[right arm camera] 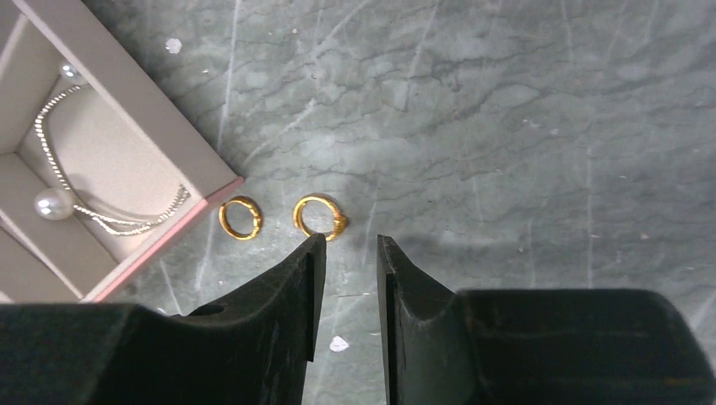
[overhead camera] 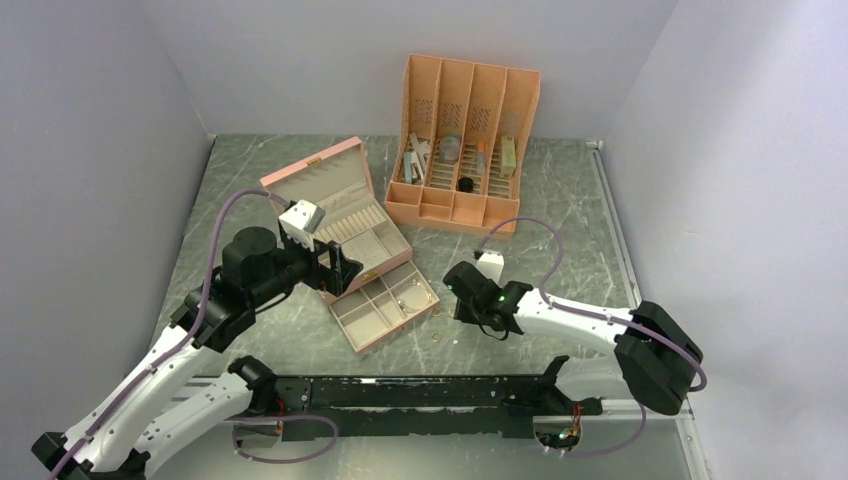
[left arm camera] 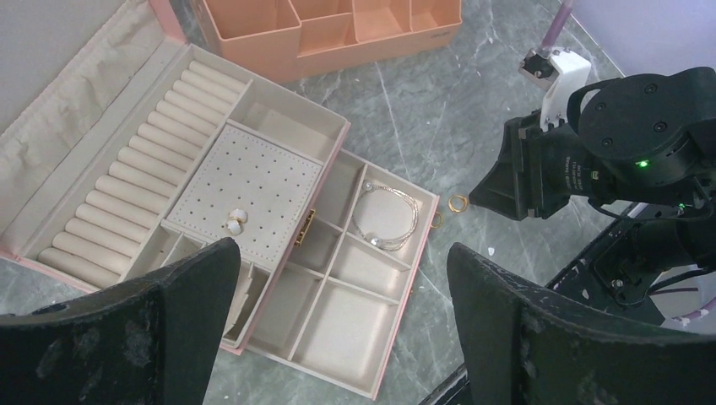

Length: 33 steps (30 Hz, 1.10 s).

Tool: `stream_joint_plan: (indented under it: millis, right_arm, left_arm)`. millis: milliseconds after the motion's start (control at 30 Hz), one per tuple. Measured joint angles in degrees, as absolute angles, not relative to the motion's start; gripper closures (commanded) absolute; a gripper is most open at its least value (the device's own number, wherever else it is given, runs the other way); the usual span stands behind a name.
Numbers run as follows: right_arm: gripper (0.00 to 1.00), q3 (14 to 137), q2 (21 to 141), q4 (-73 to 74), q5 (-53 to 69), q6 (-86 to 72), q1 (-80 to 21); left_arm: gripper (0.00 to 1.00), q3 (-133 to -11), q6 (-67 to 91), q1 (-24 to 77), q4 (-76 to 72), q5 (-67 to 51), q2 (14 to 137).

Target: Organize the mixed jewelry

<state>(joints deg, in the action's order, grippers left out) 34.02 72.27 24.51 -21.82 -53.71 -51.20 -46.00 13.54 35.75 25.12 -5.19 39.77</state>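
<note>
Two tiny gold rings lie on the marble table beside the corner of the pink jewelry box's pulled-out drawer (right arm camera: pixel 152 126): one ring (right arm camera: pixel 240 218) next to the drawer, the other (right arm camera: pixel 321 216) just right of it. They also show in the left wrist view (left arm camera: pixel 457 203). My right gripper (right arm camera: pixel 346 245) hovers just short of the second ring, jaws a narrow gap apart and empty. My left gripper (left arm camera: pixel 338 253) is wide open and empty above the drawer (left arm camera: pixel 355 337). A silver pearl bracelet (left arm camera: pixel 384 218) lies in one drawer compartment. Pearl studs (left arm camera: pixel 235 221) sit on the perforated pad.
The open pink jewelry box (overhead camera: pixel 340 215) stands left of centre with ring rolls inside. An orange slotted organizer (overhead camera: pixel 465 140) with grey and black oddments stands at the back. A black rail (overhead camera: pixel 420 395) runs along the near edge. Grey walls close in the sides.
</note>
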Motion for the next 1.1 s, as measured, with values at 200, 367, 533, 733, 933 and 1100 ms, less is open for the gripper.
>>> stream_joint_plan:
  millis: [200, 367, 533, 733, 933, 1100]
  right_arm:
    - [0.69, 34.0, 74.0, 21.4, -20.6, -55.2, -51.0]
    - [0.71, 34.0, 75.8, 20.5, -20.5, -55.8, -50.8]
    - [0.75, 34.0, 76.4, 20.4, -20.6, -56.4, -50.7]
    - [0.84, 34.0, 77.1, 19.8, -21.0, -56.6, -50.7]
    - [0.97, 34.0, 77.4, 19.5, -21.2, -56.5, -50.7]
    - [1.00, 34.0, 77.2, 19.6, -21.0, -56.3, -50.7]
  left_arm:
    - [0.03, -45.8, 13.6, 35.7, 25.1, -5.2, 39.3]
    - [0.03, -45.2, 14.0, 35.7, 25.1, -5.2, 38.9]
    - [0.03, -45.0, 14.4, 35.7, 25.1, -5.2, 38.8]
    - [0.03, -45.0, 14.6, 35.7, 25.1, -5.2, 38.8]
    - [0.03, -44.8, 15.6, 35.7, 25.1, -5.1, 39.4]
    - [0.07, -44.4, 16.4, 35.7, 25.0, -5.9, 40.4]
